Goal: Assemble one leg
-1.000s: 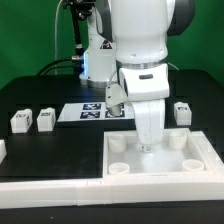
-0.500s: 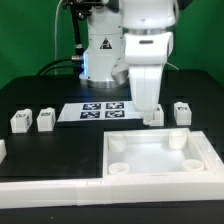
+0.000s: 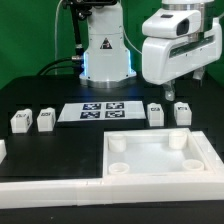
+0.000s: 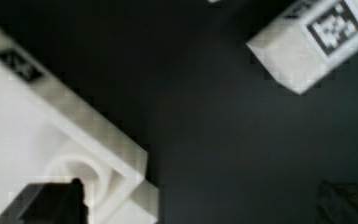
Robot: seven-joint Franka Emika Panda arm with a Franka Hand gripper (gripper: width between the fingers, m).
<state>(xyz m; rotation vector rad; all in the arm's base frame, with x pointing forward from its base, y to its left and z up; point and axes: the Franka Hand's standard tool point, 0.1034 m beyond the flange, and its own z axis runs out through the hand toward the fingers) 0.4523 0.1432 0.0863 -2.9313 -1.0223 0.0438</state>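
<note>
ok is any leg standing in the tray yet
No, the corner sockets of the tray are all empty, and the nearest leg stands on the table beyond its far rim.

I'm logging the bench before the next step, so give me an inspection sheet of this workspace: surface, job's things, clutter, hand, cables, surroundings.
Surface: black table.
Job's things: four legs stand on the table, two on each side of the marker board. A white tray lies in front, its sockets empty.
Clutter: white piece, cut off at the exterior view's left edge; long white strip along the front.
Hand: open, holding nothing, hangs above the table near the exterior view's right pair of legs.
Cables: black cables behind the arm's base.
Surroundings: green backdrop.
</note>
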